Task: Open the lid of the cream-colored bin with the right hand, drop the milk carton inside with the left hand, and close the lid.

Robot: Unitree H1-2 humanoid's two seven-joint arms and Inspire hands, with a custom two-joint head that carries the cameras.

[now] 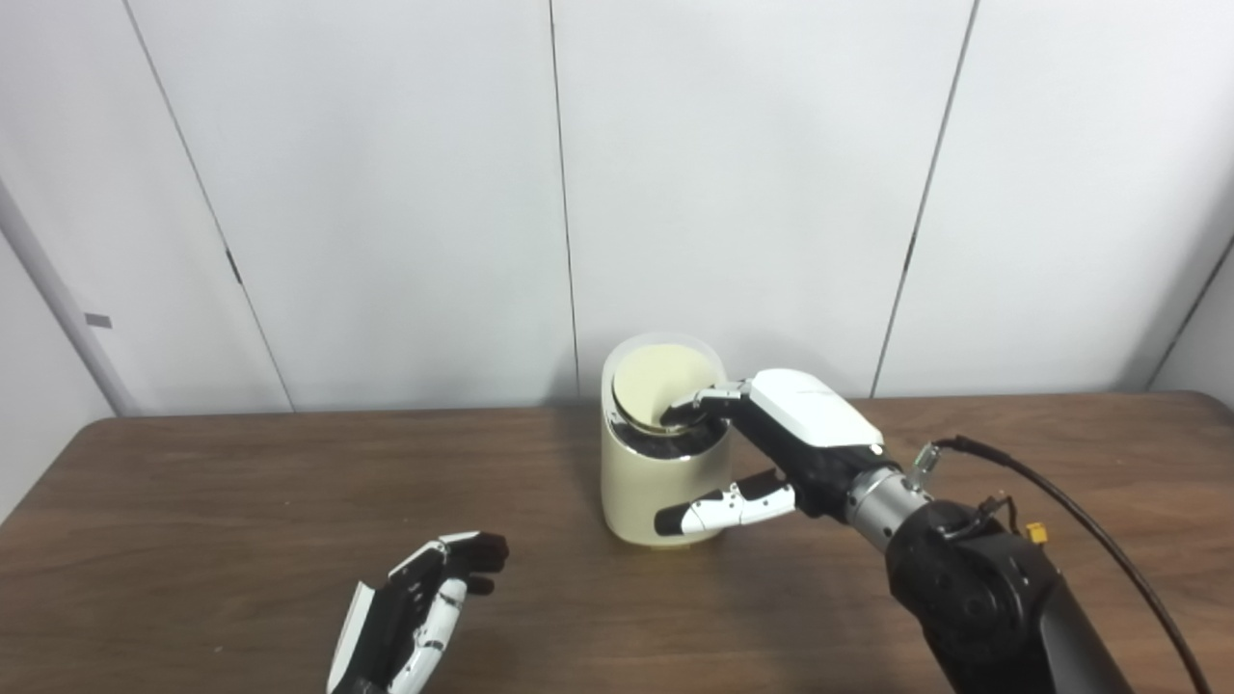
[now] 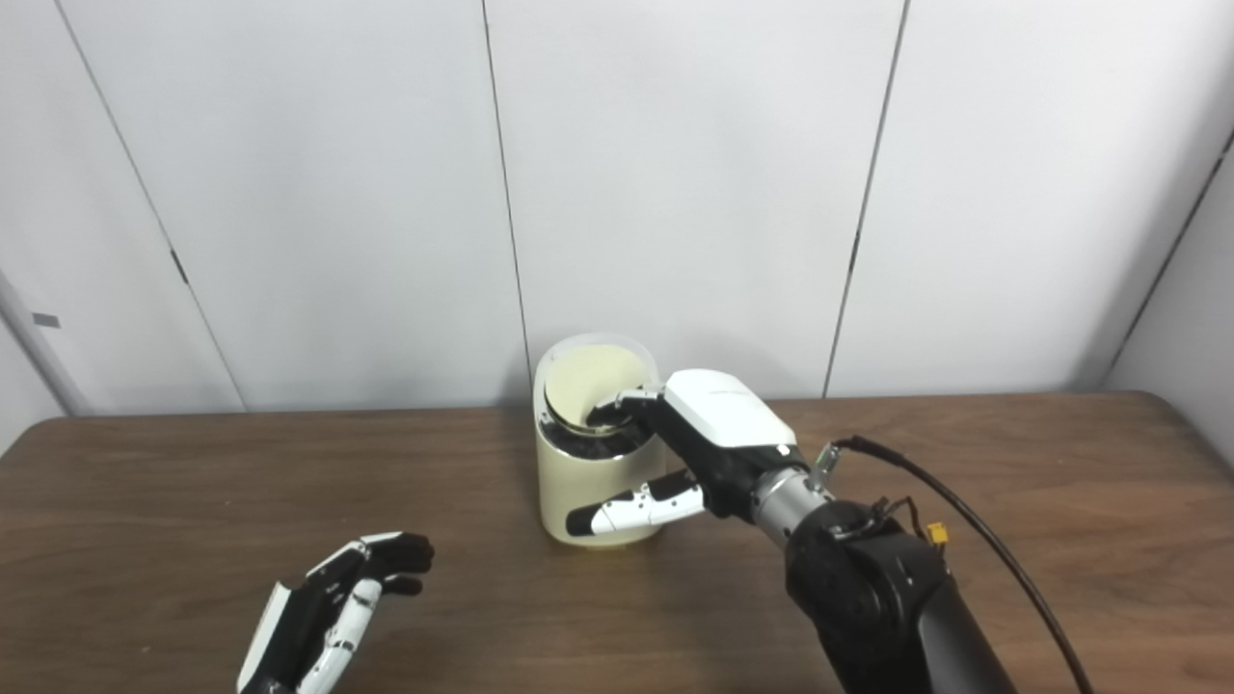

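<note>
The cream-colored bin (image 1: 636,482) stands on the table near its back edge, in the middle. Its round lid (image 1: 660,381) lies shut on top, and the glossy black rim band shows below it. My right hand (image 1: 800,424) reaches in from the right, its fingers (image 1: 709,403) pressing on the lid at the rim while the thumb (image 1: 723,509) lies spread across the bin's front. It grips nothing. My left hand (image 1: 419,607) hovers low at the front left, open and empty, well apart from the bin. No milk carton is in view.
The brown wooden table (image 1: 193,501) runs the full width, backed by a white panelled wall (image 1: 386,193). A black cable (image 1: 1089,525) loops from my right wrist across the table's right side.
</note>
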